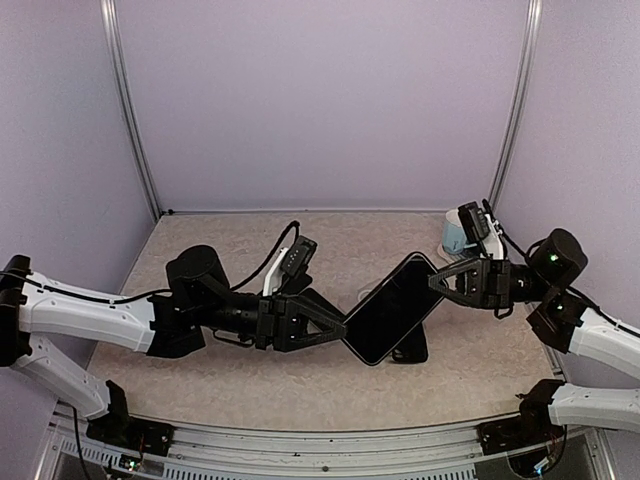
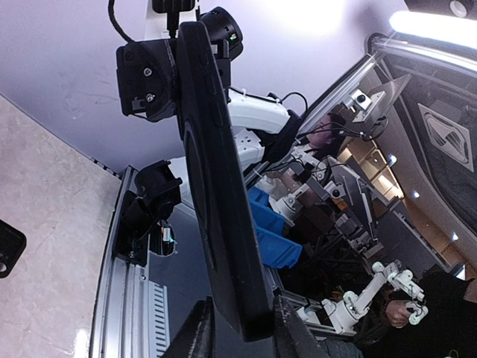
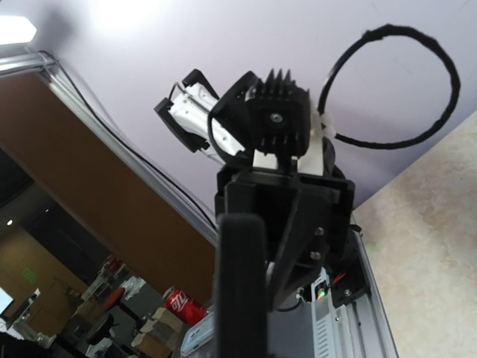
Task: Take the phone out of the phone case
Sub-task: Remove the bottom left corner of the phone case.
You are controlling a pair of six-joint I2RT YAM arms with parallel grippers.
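— Phone?
— Up in the air over the table, slanted, dark glossy face turned upward. Lower end toward the left arm, upper end toward the right arm. Gripped only at the upper end, touching nothing else.

— Left gripper?
— At the lower, nearer end. From the left wrist, shows the phone edge-on as a thick black slab running up the middle of the view. One of the fingers on each side of that edge, not yet pressed flush against it. Closing on the phone.

— Right gripper?
— At the upper, far corner, tips drawn tight together on the phone's rim. From the right wrist, only the narrow edge of the phone, rising from the bottom of the view and pointing straight at the black housing of the left gripper. Own fingertips hidden there behind the slab.

— Anything beneath?
— A small black object lying on the table, just under the phone's lower half and mostly covered by it. Too little showing to name. Apart from the phone, as far as can be told.

— Elsewhere?
— A white and blue round container at the far right of the table, behind the right gripper, near the corner post. Upright, clear of both arms.
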